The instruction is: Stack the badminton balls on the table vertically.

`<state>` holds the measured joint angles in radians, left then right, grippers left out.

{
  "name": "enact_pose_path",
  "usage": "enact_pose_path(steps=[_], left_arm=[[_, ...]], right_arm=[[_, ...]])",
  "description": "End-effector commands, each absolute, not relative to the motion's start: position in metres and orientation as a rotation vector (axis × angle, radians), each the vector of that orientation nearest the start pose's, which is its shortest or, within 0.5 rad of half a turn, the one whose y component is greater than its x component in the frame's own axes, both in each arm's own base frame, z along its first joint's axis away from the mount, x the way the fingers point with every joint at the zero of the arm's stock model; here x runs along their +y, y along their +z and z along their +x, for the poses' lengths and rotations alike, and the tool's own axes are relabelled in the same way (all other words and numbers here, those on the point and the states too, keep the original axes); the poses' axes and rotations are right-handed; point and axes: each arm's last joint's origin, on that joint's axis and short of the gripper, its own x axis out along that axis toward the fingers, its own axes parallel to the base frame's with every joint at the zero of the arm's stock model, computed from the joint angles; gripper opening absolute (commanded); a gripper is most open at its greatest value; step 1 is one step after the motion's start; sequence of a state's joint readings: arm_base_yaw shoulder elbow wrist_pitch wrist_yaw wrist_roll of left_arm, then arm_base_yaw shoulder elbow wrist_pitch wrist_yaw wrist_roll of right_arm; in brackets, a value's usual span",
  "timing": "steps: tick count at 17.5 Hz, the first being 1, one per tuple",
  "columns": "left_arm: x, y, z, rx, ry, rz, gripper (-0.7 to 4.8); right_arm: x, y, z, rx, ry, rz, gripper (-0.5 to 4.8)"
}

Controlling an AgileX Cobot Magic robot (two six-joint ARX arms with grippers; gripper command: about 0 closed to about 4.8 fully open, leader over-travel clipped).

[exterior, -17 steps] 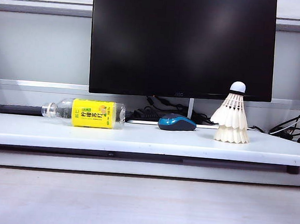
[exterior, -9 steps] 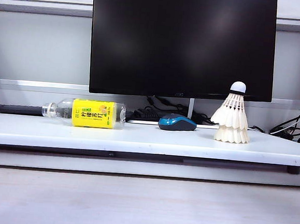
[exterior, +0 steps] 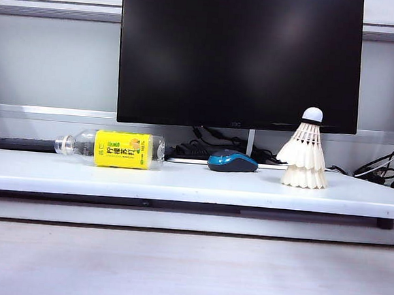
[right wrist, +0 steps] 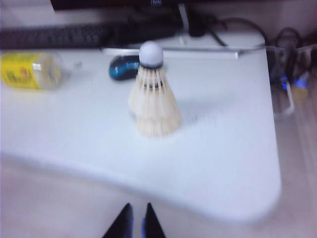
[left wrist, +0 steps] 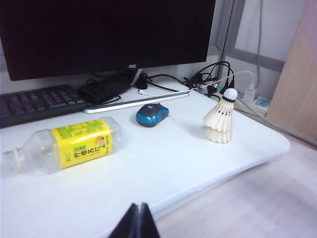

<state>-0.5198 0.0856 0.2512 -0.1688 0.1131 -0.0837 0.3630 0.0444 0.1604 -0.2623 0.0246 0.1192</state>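
badminton balls stacked upright on table at 3 o'clock of mouse, left gripper jaws pressed together, empty, right gripper jaws narrowly parted, empty, both off table's front edge

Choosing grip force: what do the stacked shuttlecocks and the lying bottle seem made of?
Badminton balls: matte white feather skirts, judging by the ribbed vanes, with a smooth rounded tip, probably cork. Bottle: clear, glossy thin plastic; you see through its ends, with a yellow printed label.

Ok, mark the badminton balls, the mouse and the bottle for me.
badminton balls (exterior: 305, 159), exterior view, feather skirt of the stack.
mouse (exterior: 232, 162), exterior view, blue top shell.
bottle (left wrist: 81, 144), left wrist view, yellow label.
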Motion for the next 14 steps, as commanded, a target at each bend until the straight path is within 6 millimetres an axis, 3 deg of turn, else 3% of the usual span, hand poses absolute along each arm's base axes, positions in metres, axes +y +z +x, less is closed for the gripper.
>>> enact_pose_path(steps=[1, 6, 14], left_arm=[[-0.047, 0.22, 0.076, -0.015, -0.638, -0.093, 0.17], [-0.051, 0.196, 0.082, -0.006, -0.637, -0.095, 0.17], [-0.053, 0.169, 0.088, 0.034, -0.598, -0.105, 0.16]], right_arm=[[0.033, 0.188, 0.089, 0.011, 0.341, 0.124, 0.4], [0.035, 0.169, 0.094, -0.012, 0.34, 0.065, 0.4], [0.035, 0.164, 0.094, 0.009, 0.341, -0.114, 0.4]])
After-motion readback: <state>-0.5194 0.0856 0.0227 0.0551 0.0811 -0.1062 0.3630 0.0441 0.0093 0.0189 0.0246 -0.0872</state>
